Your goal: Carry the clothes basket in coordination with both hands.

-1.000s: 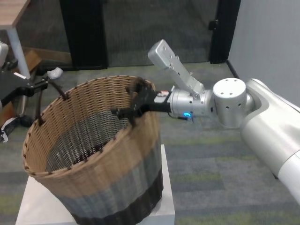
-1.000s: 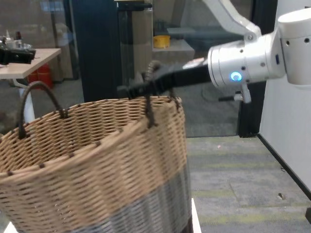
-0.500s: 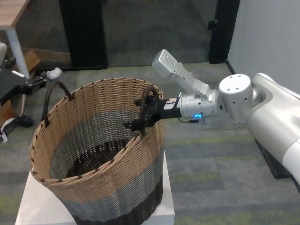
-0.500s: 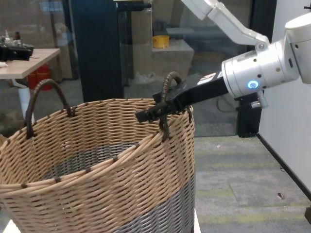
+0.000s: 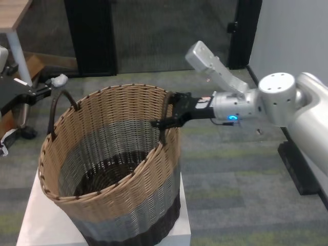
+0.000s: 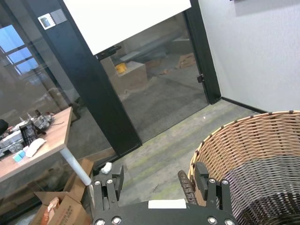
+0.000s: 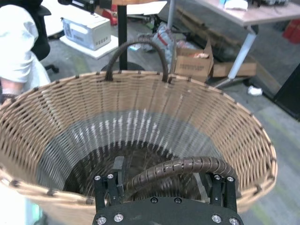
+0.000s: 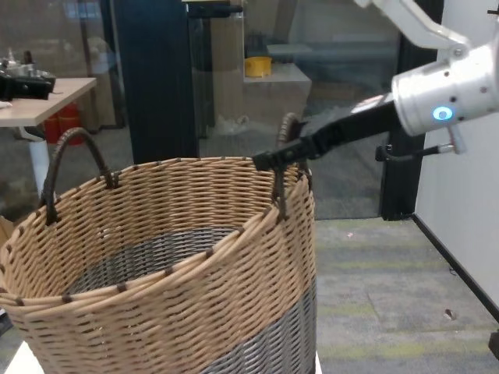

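The clothes basket (image 5: 118, 154) stands upright on a white pedestal (image 5: 31, 225). My right gripper (image 5: 165, 110) reaches in from the right at the basket's right rim. Its fingers are spread and pass through the right loop handle (image 8: 288, 125), which arches between them in the right wrist view (image 7: 178, 168). My left gripper (image 5: 45, 90) is at the far left, close to the left handle (image 5: 60, 100). In the left wrist view its fingers (image 6: 201, 176) are spread, with the handle's top (image 6: 184, 183) between them.
A wooden desk (image 8: 39, 89) stands at the far left. A black door frame (image 5: 89, 36) and glass wall are behind the basket. Cardboard boxes (image 7: 197, 61) lie on the floor beyond the left handle. A white wall is on the right.
The basket was tipped with its right side raised; it has come down and now stands level. My right gripper has moved right and down with the right handle.
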Motion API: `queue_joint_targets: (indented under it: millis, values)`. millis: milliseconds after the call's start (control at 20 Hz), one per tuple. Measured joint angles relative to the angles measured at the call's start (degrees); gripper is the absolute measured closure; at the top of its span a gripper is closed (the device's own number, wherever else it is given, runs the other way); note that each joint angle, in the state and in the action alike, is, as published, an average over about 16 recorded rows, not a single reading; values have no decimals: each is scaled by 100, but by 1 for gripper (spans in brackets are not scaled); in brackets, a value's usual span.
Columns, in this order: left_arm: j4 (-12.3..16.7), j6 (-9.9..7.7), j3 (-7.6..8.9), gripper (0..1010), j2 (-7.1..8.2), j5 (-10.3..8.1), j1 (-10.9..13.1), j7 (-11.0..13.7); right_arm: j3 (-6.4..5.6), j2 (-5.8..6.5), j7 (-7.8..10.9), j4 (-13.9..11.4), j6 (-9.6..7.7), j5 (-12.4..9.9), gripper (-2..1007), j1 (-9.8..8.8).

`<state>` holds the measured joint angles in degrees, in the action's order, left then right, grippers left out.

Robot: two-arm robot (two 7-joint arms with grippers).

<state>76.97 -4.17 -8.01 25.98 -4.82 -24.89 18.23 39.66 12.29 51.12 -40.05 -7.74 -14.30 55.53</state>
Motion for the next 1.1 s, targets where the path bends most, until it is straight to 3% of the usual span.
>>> queue_joint_targets:
  millis: [450, 1100]
  values:
    - [13, -52, 48, 8, -40, 54, 5, 29, -60, 356, 9, -395, -281, -132, 0, -147]
    - [41, -70, 83, 8, -68, 97, 23, 55, -49, 606, -18, -615, -411, -256, 0, -207]
